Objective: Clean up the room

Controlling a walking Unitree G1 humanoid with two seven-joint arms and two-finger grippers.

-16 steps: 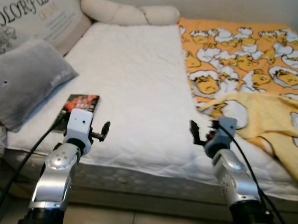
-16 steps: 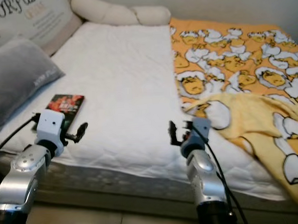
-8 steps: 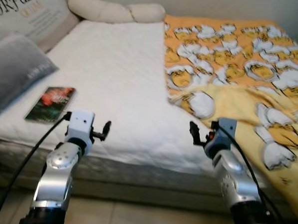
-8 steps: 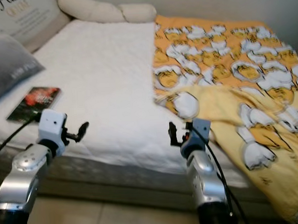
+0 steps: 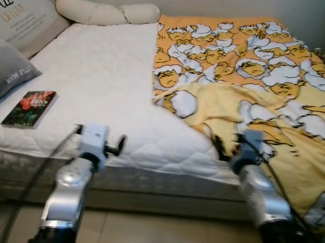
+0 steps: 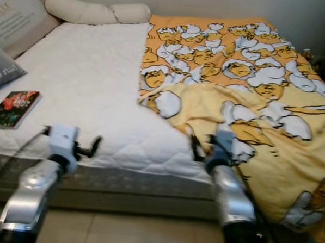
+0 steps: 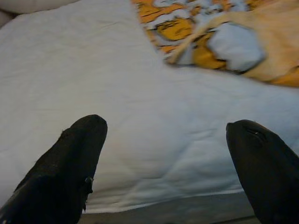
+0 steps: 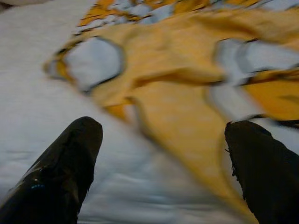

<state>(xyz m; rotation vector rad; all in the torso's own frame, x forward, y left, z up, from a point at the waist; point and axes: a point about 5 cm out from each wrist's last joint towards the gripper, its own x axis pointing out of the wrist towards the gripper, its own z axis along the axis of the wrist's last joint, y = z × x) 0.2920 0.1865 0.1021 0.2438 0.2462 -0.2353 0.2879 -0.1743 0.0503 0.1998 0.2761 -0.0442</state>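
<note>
Left gripper: fingers wide apart over the white mattress.
Right gripper: fingers spread above the yellow blanket.

bed: white mattress | wall: pale | floor: tiled

Both hands raised, fingers apart
</note>
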